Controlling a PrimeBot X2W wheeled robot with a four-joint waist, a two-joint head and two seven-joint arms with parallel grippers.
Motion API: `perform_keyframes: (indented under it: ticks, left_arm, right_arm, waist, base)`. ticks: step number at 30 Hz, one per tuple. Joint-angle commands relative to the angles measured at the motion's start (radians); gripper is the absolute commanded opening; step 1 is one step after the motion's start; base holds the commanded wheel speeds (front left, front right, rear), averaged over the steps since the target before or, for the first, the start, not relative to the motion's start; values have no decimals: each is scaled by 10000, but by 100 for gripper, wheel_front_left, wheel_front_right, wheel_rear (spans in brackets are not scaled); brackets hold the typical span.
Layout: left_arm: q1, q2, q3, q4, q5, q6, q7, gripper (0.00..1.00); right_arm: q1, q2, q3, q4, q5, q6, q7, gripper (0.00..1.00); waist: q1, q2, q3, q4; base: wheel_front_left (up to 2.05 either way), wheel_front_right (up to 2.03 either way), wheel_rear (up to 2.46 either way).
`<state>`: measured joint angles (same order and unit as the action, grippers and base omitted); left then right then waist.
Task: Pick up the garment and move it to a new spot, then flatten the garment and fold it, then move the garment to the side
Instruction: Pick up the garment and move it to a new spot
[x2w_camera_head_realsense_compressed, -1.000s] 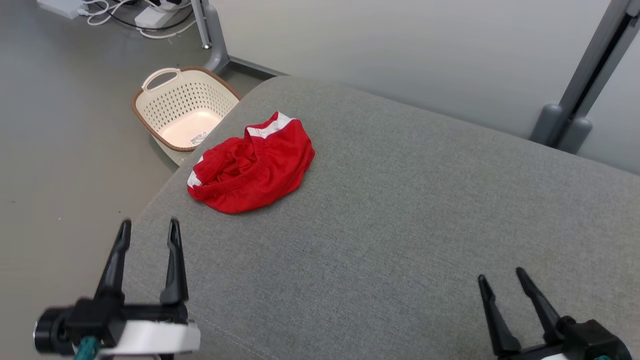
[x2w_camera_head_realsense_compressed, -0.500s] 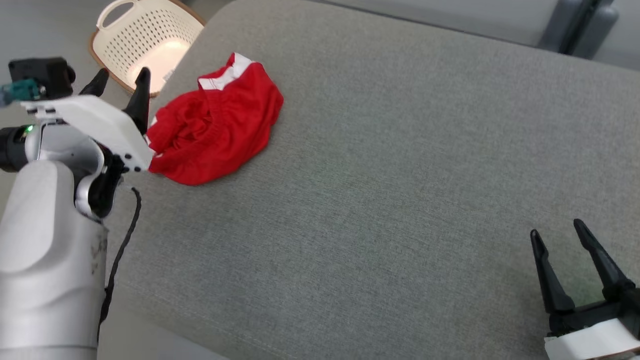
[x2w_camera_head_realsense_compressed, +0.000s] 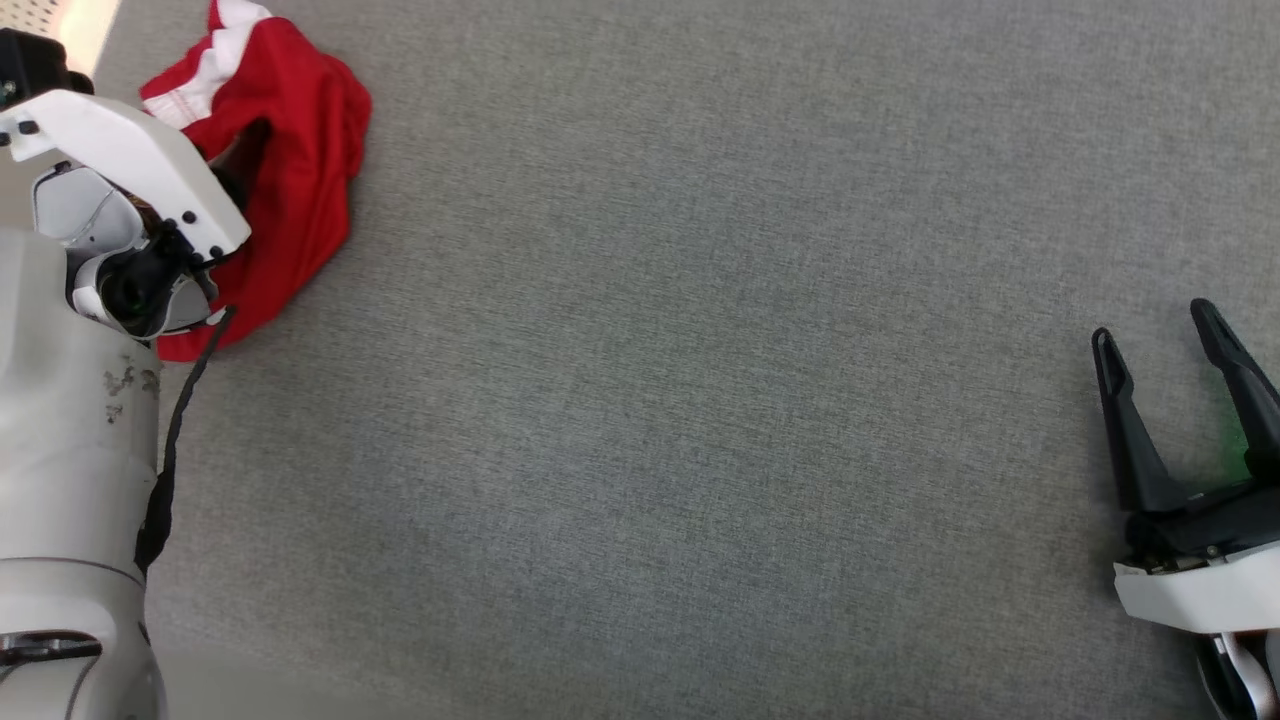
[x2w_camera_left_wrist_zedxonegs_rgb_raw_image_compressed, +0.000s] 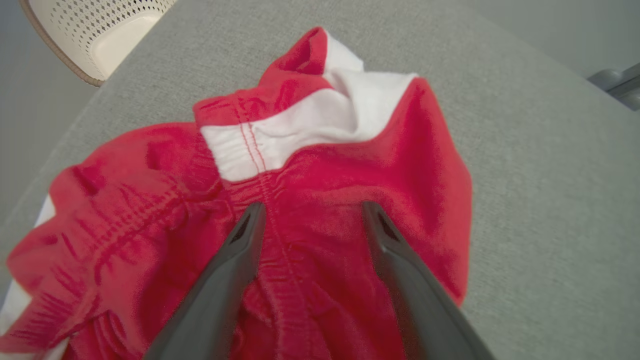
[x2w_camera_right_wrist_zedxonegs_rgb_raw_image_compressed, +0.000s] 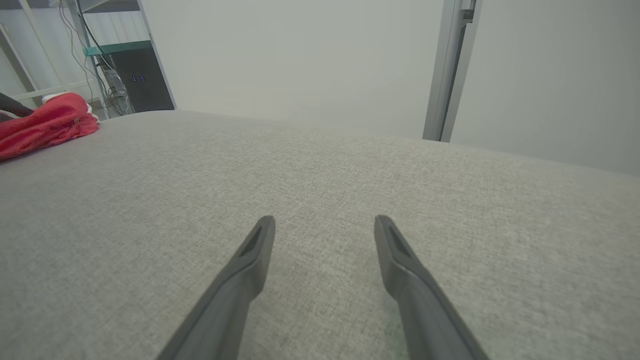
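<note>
The left gripper (x2w_camera_left_wrist_zedxonegs_rgb_raw_image_compressed: 312, 205) hangs directly over the crumpled red garment (x2w_camera_left_wrist_zedxonegs_rgb_raw_image_compressed: 410, 160). Its jaws are spread wide, and a gathered red seam shows between them. I cannot tell whether the tips touch the cloth. Just past the tips lies the garment's white band. The garment sits near a corner of the grey cushion (x2w_camera_left_wrist_zedxonegs_rgb_raw_image_compressed: 550, 200), and a cream basket (x2w_camera_left_wrist_zedxonegs_rgb_raw_image_compressed: 100, 35) stands on the floor beyond that corner. The right gripper (x2w_camera_head_realsense_compressed: 1150, 320) is well apart from the garment, across the cushion, with its jaws also wide and holding nothing.
</note>
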<state>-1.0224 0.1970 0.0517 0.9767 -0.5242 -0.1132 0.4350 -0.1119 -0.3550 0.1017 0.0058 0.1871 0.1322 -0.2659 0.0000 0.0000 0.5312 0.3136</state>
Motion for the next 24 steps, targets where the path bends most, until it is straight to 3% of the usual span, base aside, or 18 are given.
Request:
perform_keyframes:
  ticks: [1, 7, 8, 9, 17, 21, 24]
  left_arm:
    - [-183, 270, -98, 259, 216, 51, -112, 100]
    - [-203, 382, -165, 1449, 320, 384, -461, 100]
    - [-171, 349, -137, 1595, 264, 359, -604, 55]
    - [-144, 334, -125, 1698, 222, 311, -782, 0]
    - [73, 486, -113, 1558, 0, -94, -3393, 0]
    - [617, 422, -666, 870, -114, -172, -4607, 0]
    - [1331, 752, -1405, -137, -457, -157, -5200, 0]
  right_arm:
    - [-34, -118, -147, 251, -13, -32, 41, 100]
    - [-85, -107, -263, 368, -106, -44, 89, 100]
    - [-87, -101, -257, 406, -115, -46, 90, 100]
    - [-100, -73, -244, 443, -119, -47, 96, 100]
    - [-21, 271, 77, 496, -24, -30, 58, 100]
    - [12, 569, 308, 605, 78, -26, 23, 100]
    - [131, 823, 425, 737, 168, -27, 14, 100]
  waist:
    - [0, 0, 519, -411]
    - [0, 0, 825, -558]
    - [0, 0, 819, -568]
    - [0, 0, 789, -574]
    - [0, 0, -190, -641]
    - [0, 0, -1166, -795]
    - [0, 0, -2002, -1005]
  base:
    - [0, 0, 0]
    - [0, 0, 0]
    - [0, 0, 0]
    - [0, 0, 0]
    - [0, 0, 0]
    - [0, 0, 0]
    - [0, 0, 0]
